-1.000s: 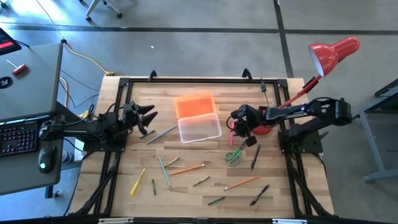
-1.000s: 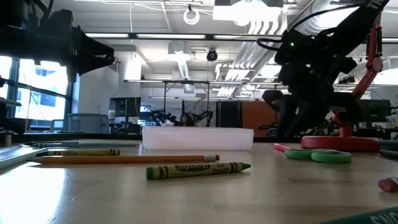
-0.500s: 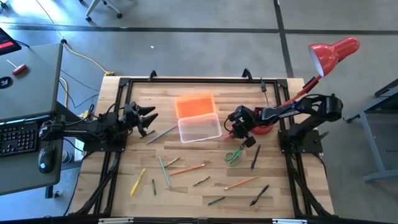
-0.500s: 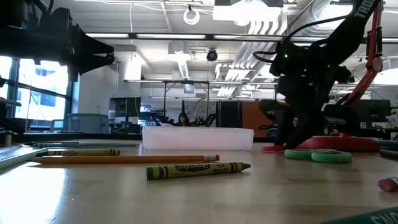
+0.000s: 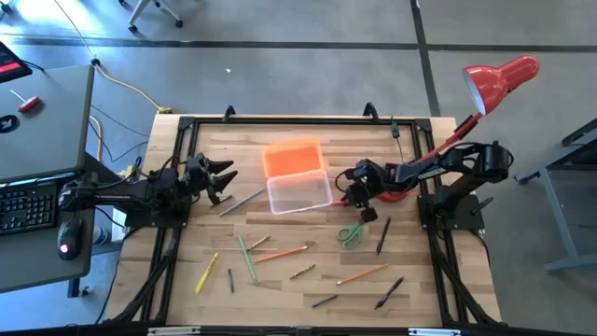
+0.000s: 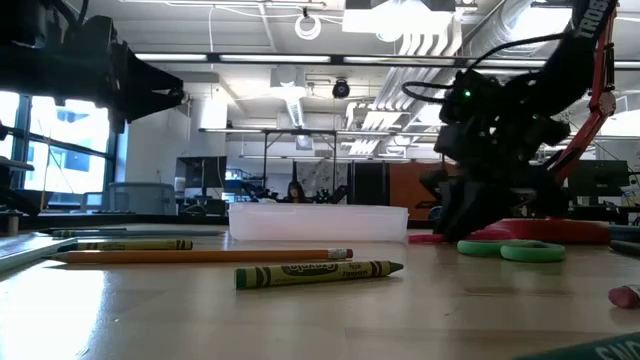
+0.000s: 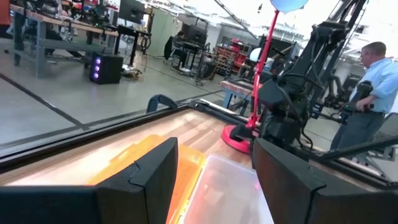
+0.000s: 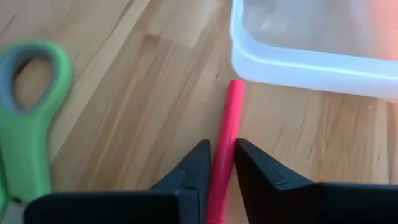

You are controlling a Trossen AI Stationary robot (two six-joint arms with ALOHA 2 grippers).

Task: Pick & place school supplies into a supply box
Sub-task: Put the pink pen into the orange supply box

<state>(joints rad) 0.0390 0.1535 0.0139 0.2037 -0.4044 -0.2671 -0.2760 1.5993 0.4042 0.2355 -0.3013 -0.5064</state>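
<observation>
The supply box is a clear case (image 5: 298, 193) with its orange lid (image 5: 292, 157) lying open behind it. My right gripper (image 8: 222, 155) is low at the box's right side (image 5: 349, 193), shut on a pink marker (image 8: 229, 118). The green-handled scissors (image 5: 352, 233) lie flat just nearer. Pens, pencils and crayons (image 5: 280, 254) are scattered flat over the near half of the table. My left gripper (image 5: 224, 177) hovers open at the table's left, facing the box (image 7: 230, 186). My right gripper pinches the pink marker between its two fingers, on the shaft (image 8: 225, 140) back from the end that points at the box wall (image 8: 298, 62). It comes from above, slanting in from the table's right, with the fingers across the marker. The marker lies flat on the table (image 6: 430, 238).
The red desk lamp stands with its round base (image 5: 399, 193) right behind my right gripper and its head (image 5: 499, 79) beyond the table's far right corner. A black frame (image 5: 280, 119) edges the table. A desk with a keyboard (image 5: 28, 205) stands to the left.
My right gripper has come down and moved slightly toward the box. It has gone from hovering above the table to standing low over the pink marker. The marker has turned and shifted toward the box; the box and the other supplies have stayed where they were.
</observation>
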